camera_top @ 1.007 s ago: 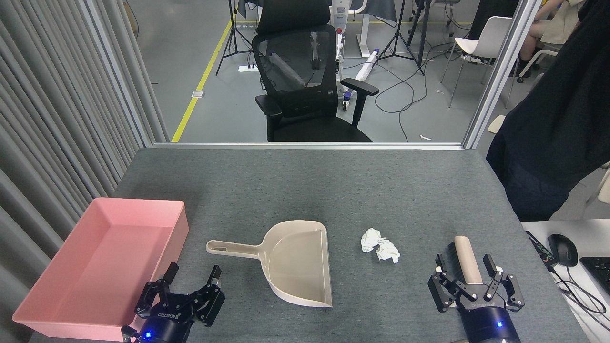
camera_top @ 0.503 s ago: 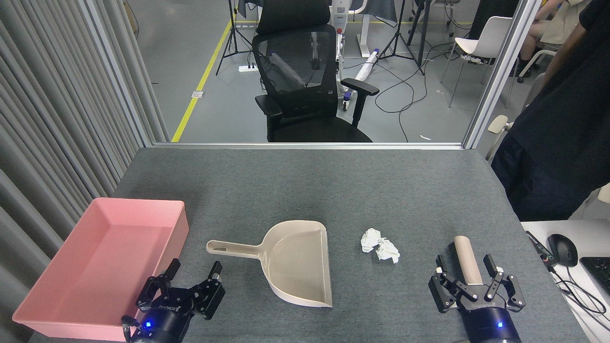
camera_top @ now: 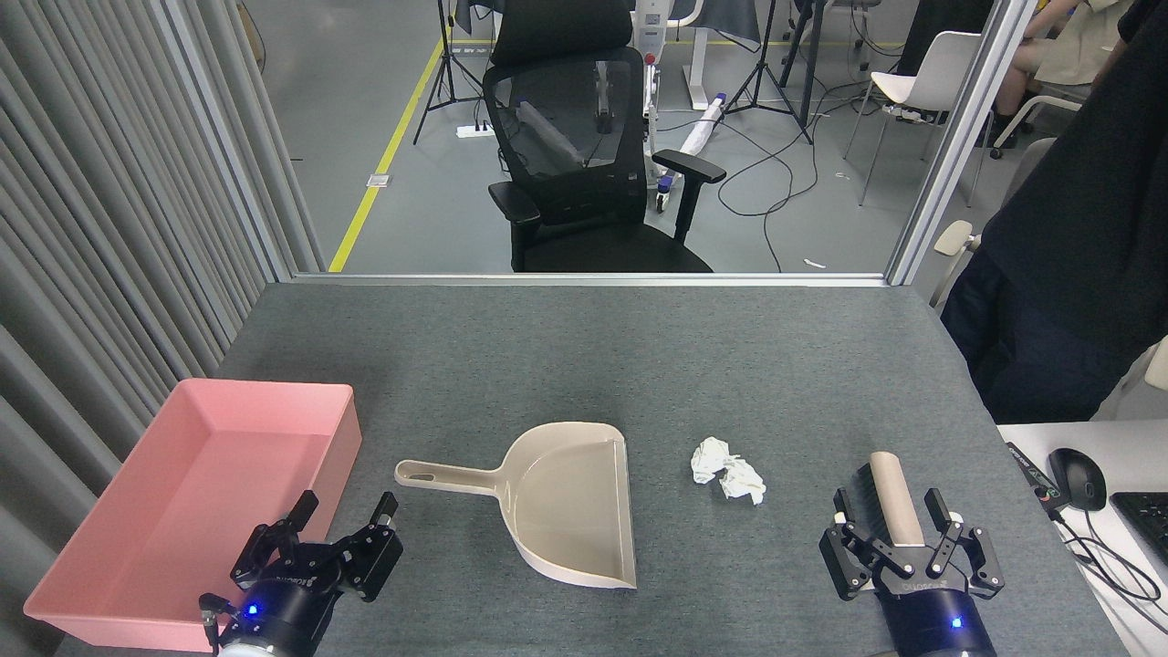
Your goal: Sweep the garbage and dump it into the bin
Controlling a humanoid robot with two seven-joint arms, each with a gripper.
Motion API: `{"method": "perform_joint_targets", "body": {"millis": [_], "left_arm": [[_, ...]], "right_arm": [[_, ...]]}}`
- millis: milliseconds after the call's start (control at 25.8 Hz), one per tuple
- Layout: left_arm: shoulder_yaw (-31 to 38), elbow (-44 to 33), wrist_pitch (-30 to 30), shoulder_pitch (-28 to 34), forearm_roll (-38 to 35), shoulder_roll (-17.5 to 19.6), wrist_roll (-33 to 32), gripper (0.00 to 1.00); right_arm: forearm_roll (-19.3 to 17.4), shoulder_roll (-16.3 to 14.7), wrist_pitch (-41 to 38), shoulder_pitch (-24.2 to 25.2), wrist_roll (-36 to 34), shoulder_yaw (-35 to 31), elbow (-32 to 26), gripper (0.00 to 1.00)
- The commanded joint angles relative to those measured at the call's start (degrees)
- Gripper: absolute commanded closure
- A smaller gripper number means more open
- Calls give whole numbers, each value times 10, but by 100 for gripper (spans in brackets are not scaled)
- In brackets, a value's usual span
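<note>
The garbage (camera_top: 727, 470), a crumpled wad of white tissue, lies on the grey table just right of the beige dustpan (camera_top: 570, 502). The dustpan's mouth faces right and its handle points left. The pink bin (camera_top: 182, 511) sits at the table's left front with nothing in it. My left gripper (camera_top: 347, 504) is open over the bin's near right corner, left of the dustpan handle. My right gripper (camera_top: 890, 500) is open at the front right. Its fingers stand on either side of a brush (camera_top: 887, 488) that has a beige handle and black bristles.
A person in dark clothes (camera_top: 1068, 274) stands at the table's right edge. A mouse (camera_top: 1083, 479) and a keyboard (camera_top: 1152, 520) lie on a white desk at the far right. A black office chair (camera_top: 593, 164) stands beyond the table's far edge. A grey curtain (camera_top: 109, 228) lines the left side.
My left gripper has moved left and slightly away from me, away from the dustpan handle and over the bin's corner. The person at the right has shifted. My right gripper has stayed put.
</note>
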Motion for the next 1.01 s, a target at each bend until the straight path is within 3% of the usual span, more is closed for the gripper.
{"method": "perform_joint_targets", "body": {"millis": [0, 620, 968], "left_arm": [[-1, 2, -1, 1, 1, 2, 0, 1], [-1, 3, -16, 2, 11, 0, -9, 1], [-4, 4, 36, -1, 288, -4, -41, 1]], "right_arm": [[0, 1, 1, 0, 0, 0, 1, 1], [1, -5, -4, 13, 1, 0, -2, 1], [-4, -61, -11, 67, -3, -13, -9, 1]]}}
